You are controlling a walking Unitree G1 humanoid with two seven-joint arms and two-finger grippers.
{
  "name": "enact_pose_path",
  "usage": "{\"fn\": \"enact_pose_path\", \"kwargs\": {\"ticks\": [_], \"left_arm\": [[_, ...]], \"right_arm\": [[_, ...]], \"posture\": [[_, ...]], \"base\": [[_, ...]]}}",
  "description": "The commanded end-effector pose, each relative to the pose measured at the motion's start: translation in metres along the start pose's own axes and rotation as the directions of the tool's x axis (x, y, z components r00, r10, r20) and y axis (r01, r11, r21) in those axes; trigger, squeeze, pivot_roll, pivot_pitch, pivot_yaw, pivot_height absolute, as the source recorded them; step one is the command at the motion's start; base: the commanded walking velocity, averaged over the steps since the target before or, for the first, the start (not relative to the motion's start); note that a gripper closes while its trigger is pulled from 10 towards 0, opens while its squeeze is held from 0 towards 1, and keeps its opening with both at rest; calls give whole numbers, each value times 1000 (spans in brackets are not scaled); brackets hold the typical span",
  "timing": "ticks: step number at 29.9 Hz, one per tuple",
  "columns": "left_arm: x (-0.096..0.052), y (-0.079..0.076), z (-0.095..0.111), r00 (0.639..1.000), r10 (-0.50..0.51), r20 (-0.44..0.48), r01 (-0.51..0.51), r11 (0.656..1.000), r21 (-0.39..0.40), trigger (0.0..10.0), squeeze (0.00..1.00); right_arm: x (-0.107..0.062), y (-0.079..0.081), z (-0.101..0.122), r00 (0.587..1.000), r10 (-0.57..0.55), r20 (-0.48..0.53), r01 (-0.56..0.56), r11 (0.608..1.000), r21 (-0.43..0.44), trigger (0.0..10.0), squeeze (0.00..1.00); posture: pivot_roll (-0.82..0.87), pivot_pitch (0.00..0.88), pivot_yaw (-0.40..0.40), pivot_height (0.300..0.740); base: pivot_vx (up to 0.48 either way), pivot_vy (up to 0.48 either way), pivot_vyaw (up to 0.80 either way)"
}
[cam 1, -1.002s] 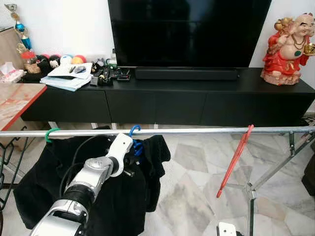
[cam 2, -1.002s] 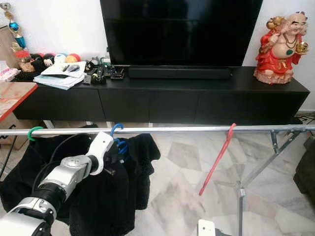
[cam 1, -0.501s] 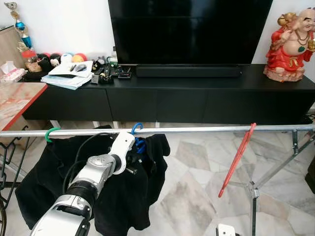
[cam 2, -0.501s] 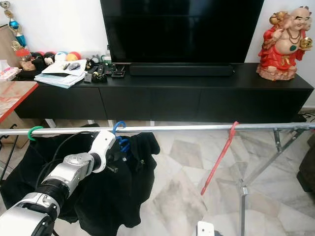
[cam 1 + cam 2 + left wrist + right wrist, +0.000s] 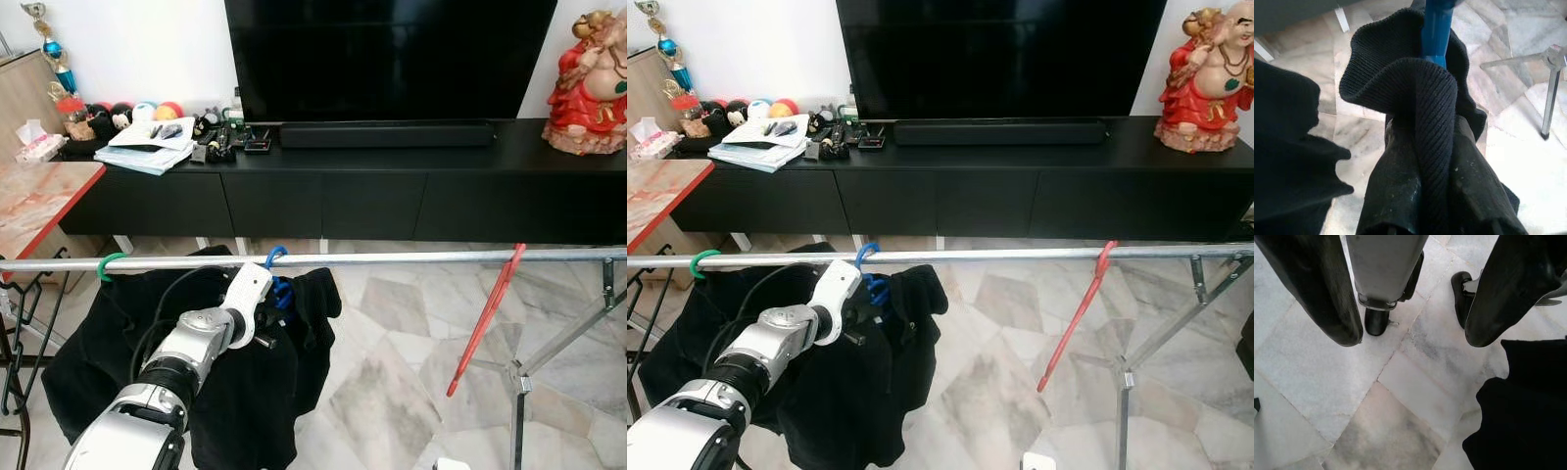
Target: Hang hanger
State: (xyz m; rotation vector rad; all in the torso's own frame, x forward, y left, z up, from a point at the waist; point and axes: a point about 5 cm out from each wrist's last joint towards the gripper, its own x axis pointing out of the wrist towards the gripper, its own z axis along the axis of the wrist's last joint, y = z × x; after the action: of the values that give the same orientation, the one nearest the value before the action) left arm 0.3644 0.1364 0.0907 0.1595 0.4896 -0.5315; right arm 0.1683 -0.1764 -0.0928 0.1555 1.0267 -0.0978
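Note:
A blue hanger (image 5: 275, 258) has its hook over the silver rail (image 5: 392, 258), and a black garment (image 5: 250, 392) hangs from it. My left gripper (image 5: 272, 302) is just under the rail at the hanger's neck. In the left wrist view its fingers (image 5: 1396, 196) are shut on the garment's ribbed collar (image 5: 1425, 93), with the blue hanger neck (image 5: 1436, 29) rising beyond it. A green hook (image 5: 106, 264) holds another dark garment further left. A bare red hanger (image 5: 485, 318) hangs tilted to the right. My right gripper (image 5: 1413, 338) hangs low and open, pointing at the floor.
Behind the rail stand a long black TV cabinet (image 5: 392, 186) and a TV (image 5: 392, 59). A red-edged marble table (image 5: 39, 201) is at the left, and the rack's crossed legs (image 5: 549, 352) at the right. My own foot (image 5: 1376, 320) rests on the marble floor.
The camera has shifted a little, so the whole scene sits further right and higher. My left gripper stays shut at the blue hanger's neck on the rail.

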Motion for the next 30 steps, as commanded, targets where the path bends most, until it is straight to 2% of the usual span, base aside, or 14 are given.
{"fn": "enact_pose_path", "kwargs": {"ticks": [1,3,8,9,10,12,13,20,24,26,28,30], "left_arm": [[-1,-1,-17,996,-12,-87,13,1000,11,10000,0],[-1,-2,-20,997,-13,-82,14,1000,12,10000,0],[-2,-3,-14,1000,-18,2,18,1000,-12,10000,0],[-2,-3,-13,999,-17,29,17,999,-28,10000,541],[-3,-4,-13,999,-20,42,22,999,-36,10000,937],[-3,-4,-12,998,-23,50,25,999,-40,10000,937],[-3,-4,-13,998,-23,55,26,999,-41,10000,1000],[-11,0,-8,989,12,146,-2,998,-69,10000,1000],[-25,1,-6,975,26,222,-13,998,-61,10000,1000],[-28,0,-7,972,27,232,-14,998,-58,10000,1000],[-39,1,-12,968,51,248,-46,999,-25,10000,1000],[-50,2,-17,958,91,270,-86,996,-33,10000,1000]], "right_arm": [[0,1,-1,1000,5,2,-5,1000,-5,10000,0],[0,0,-1,1000,5,1,-5,1000,-6,10000,0],[0,0,-1,1000,6,1,-6,1000,-9,10000,0],[0,0,-1,1000,6,1,-6,1000,-10,10000,0],[0,0,-1,1000,6,1,-6,1000,-9,10000,0],[0,0,-1,1000,6,1,-6,1000,-9,10000,0],[0,0,0,1000,6,2,-6,1000,-9,10000,0],[0,1,1,1000,7,2,-7,1000,-13,10000,0],[0,1,3,1000,10,3,-10,1000,-21,10000,0],[0,1,4,1000,10,4,-10,1000,-22,10000,0],[1,0,5,1000,11,5,-11,1000,-29,10000,0],[1,0,7,1000,12,5,-12,999,-38,10000,0]], "posture": [[125,46,71,740],[125,47,70,740],[127,46,68,740],[127,46,68,740],[127,46,67,740],[127,46,67,740],[127,46,66,740],[132,44,59,740],[141,37,51,740],[145,32,45,740],[151,27,40,740],[154,24,36,740]], "base": [[0,0,0],[0,0,0],[0,0,0],[0,0,0],[0,0,0],[0,0,0],[0,0,0],[0,0,0],[0,0,0],[0,0,0],[0,0,0],[0,0,0]]}}
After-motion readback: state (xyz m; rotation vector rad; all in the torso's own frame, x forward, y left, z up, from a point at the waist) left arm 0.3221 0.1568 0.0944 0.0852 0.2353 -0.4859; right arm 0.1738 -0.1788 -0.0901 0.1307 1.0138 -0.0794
